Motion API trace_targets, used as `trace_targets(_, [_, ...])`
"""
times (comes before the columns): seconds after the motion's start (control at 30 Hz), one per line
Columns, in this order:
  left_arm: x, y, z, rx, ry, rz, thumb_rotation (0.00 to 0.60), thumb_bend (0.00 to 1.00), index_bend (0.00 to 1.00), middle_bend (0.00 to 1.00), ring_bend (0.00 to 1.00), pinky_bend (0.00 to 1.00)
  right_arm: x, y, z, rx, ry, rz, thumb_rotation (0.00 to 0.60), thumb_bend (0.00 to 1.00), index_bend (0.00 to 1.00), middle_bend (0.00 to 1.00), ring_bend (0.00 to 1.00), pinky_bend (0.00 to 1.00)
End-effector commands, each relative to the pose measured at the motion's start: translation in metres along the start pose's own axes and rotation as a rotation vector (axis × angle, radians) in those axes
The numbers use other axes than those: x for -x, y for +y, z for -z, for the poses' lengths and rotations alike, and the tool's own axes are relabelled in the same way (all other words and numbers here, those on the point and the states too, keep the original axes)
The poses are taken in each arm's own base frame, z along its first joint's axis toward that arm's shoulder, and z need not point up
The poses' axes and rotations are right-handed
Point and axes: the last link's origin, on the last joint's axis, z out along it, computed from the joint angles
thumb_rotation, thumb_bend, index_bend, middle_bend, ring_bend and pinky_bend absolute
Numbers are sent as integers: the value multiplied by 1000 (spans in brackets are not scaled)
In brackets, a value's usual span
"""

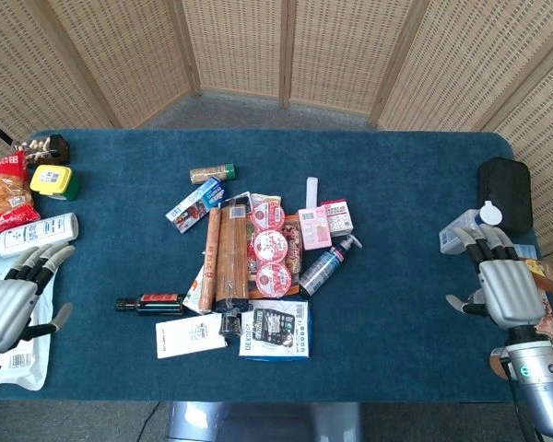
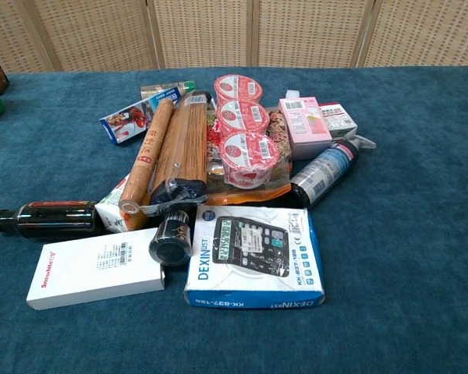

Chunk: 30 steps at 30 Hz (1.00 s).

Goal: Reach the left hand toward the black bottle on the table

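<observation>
The black bottle [image 1: 151, 303] with a red label lies on its side on the blue table, cap pointing left; the chest view shows the black bottle [image 2: 43, 218] at the left edge. My left hand [image 1: 12, 304] hovers at the table's left edge, fingers spread and empty, well to the left of the bottle. My right hand [image 1: 504, 285] is at the far right edge, fingers apart, holding nothing. Neither hand appears in the chest view.
A pile fills the table's middle: bamboo roll [image 1: 227, 256], pink cups [image 1: 269, 247], calculator box [image 1: 275, 330], white box [image 1: 191, 337], spray bottle [image 1: 324, 267]. Snack bags [image 1: 7, 195], a yellow-green jar [image 1: 55, 181] and a white bottle [image 1: 32, 232] sit at the left; a black pouch [image 1: 505, 191] at the right.
</observation>
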Motion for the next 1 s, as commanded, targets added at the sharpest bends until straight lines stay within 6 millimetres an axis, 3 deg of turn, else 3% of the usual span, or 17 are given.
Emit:
trace_targets(0.03, [16, 0, -6, 3, -76, -23, 600, 454, 0, 0, 0, 0, 1, 2, 0, 5, -6, 2, 600, 141, 0, 130, 0, 0])
trace_targets(0.5, [90, -2, -28, -68, -214, -114, 600, 430, 0, 0, 0, 0, 2, 8, 2, 13, -6, -12, 600, 141, 0, 130, 0, 0])
trace_targets(1.0, [134, 21, -67, -15, -245, -97, 600, 402, 0, 0, 0, 0, -3, 11, 6, 22, 0, -26, 600, 141, 0, 130, 0, 0])
